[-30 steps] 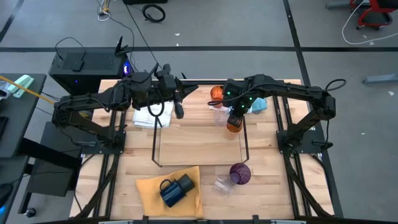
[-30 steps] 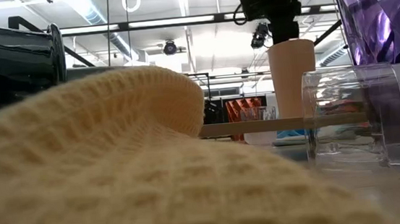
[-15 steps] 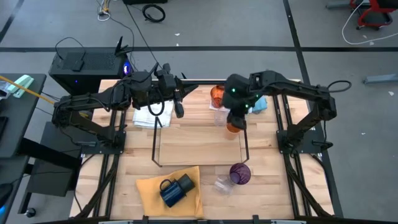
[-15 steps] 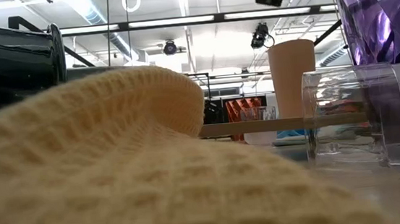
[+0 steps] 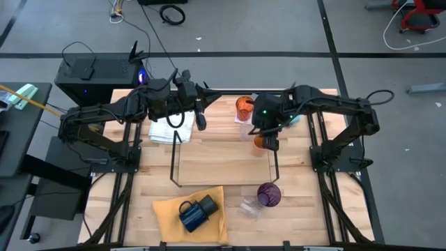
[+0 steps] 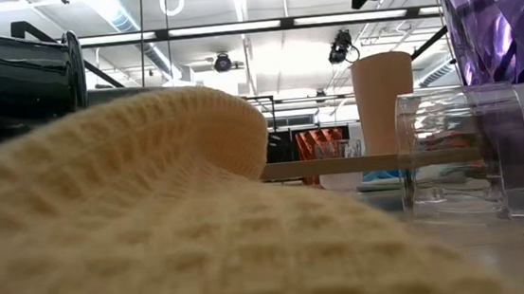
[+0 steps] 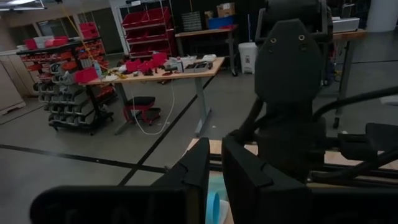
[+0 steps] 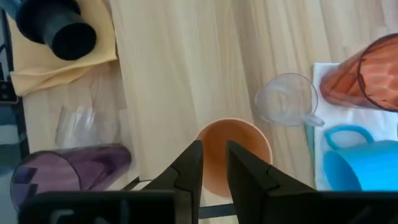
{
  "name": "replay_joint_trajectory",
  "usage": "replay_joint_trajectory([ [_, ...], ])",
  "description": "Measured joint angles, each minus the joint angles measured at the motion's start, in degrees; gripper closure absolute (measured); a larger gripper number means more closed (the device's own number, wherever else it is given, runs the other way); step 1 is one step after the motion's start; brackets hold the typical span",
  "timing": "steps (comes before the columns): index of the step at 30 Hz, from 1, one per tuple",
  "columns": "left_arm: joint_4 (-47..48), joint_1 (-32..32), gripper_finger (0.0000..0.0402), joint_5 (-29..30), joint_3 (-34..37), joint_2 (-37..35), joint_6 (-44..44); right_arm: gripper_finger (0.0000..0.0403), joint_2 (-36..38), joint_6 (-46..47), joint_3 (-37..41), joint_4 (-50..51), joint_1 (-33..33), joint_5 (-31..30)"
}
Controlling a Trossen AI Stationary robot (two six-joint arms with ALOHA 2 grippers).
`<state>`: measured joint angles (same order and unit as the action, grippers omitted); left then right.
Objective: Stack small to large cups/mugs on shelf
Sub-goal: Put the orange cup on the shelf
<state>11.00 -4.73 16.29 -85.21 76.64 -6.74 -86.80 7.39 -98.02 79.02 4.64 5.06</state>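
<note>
Risk: orange cup (image 8: 233, 152) upright on shelf (image 5: 223, 162) edge, right gripper (image 8: 212, 163) above, jaws nearly together, empty | a low pass could topple it | left gripper (image 5: 201, 120) waits, jaws together.

Overhead and table-level cameras both see the orange cup (image 5: 259, 141) (image 6: 384, 103).

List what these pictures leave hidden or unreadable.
- Low view: the yellow cloth fills the foreground, hiding most of the table and shelf.
- Low view: the purple cup is cut off by the picture's edge.
- High view: the right gripper covers part of the orange cup.
- Left wrist view: the left gripper and the arm beyond block the table.
</note>
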Motion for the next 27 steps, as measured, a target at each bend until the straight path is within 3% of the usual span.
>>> replay_joint_trajectory([
  [27,-0.02,0.02,0.0349,-0.02,0.00,0.00,0.09,0.0328,1.57,0.38,0.02,-2.01,2.54,-1.04],
])
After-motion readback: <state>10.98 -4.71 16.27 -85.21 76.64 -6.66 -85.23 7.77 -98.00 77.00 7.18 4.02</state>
